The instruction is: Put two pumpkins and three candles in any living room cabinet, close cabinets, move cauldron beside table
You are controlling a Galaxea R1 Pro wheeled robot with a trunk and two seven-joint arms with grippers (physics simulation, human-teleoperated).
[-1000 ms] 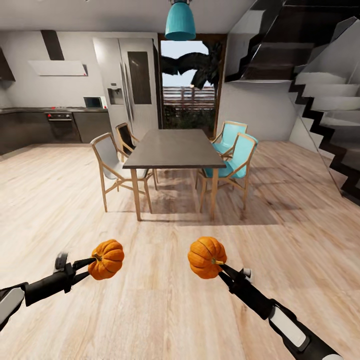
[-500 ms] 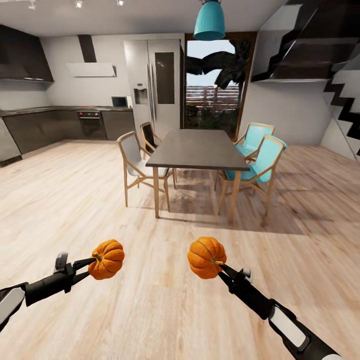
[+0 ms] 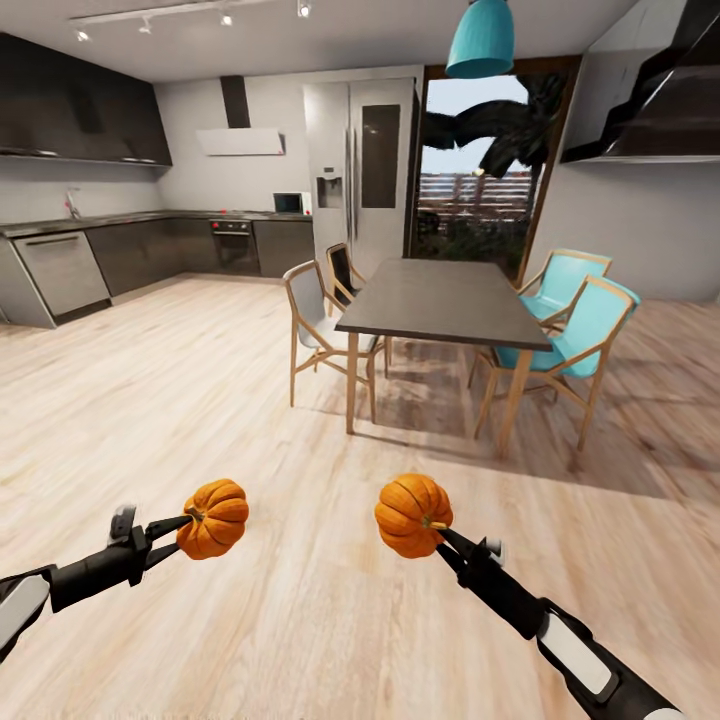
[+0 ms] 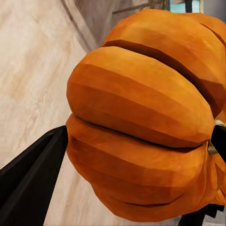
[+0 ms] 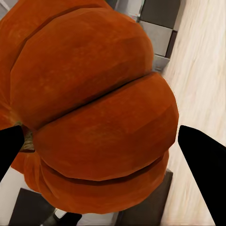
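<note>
I hold two small orange ribbed pumpkins above the wooden floor. In the head view my left gripper [image 3: 188, 521] is shut on the left pumpkin [image 3: 214, 517], pinching it at the stem side. My right gripper [image 3: 438, 527] is shut on the right pumpkin [image 3: 411, 514] in the same way. The left wrist view has its pumpkin [image 4: 141, 117] close up between the black fingers [image 4: 33, 183]. The right wrist view has the other pumpkin [image 5: 94, 108] pressed between dark fingers [image 5: 202, 160]. The candles, cauldron, cabinet and living-room table are out of view.
Ahead to the right stands a dark dining table [image 3: 440, 300] with wooden chairs [image 3: 320, 335] and turquoise chairs [image 3: 575, 325]. Dark kitchen cupboards [image 3: 120, 255] line the far left wall beside a tall fridge [image 3: 360, 170]. Bare wood floor [image 3: 150, 400] stretches ahead on the left.
The whole picture has slid rightward, so the camera has turned left and more of the kitchen shows. Both grippers and their pumpkins keep the same place in the view.
</note>
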